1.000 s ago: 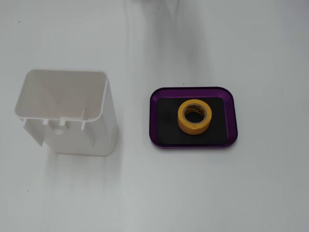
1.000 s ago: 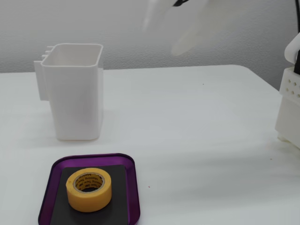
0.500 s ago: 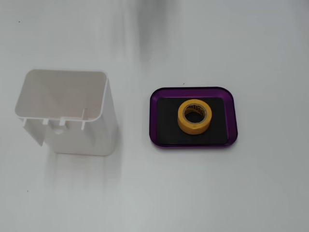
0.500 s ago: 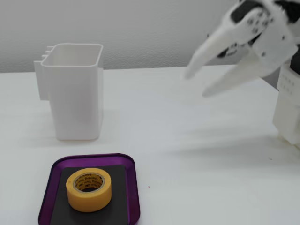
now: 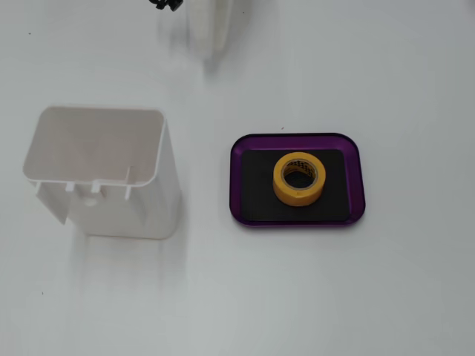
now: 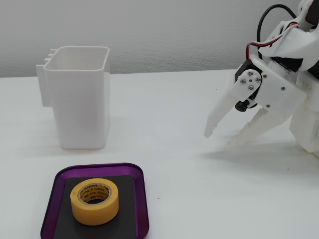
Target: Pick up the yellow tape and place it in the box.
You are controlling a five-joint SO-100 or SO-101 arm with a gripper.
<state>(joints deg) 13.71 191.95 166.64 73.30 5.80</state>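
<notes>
On the plain white worktop (image 5: 312,297), a tall white plastic open-topped container (image 5: 104,170) stands in the left half of a fixed view looking down, its mouth facing the camera; in another fixed view it sits upright in the upper left (image 6: 79,94). To its right in the downward view, well apart from it, lies the shallow rectangular purple box with rounded corners, a glossy rim and a black floor (image 5: 239,185); in the side-on view this box occupies the lower left (image 6: 144,209). The small ring-shaped roll of yellow tape with a printed tan core (image 5: 299,179) rests flat on the box's black floor, near its middle (image 6: 94,200). At the right of the side-on view, the white plastic end effector (image 6: 219,141) hangs above the worktop, its two fingers parted and holding nothing, well apart from the box.
</notes>
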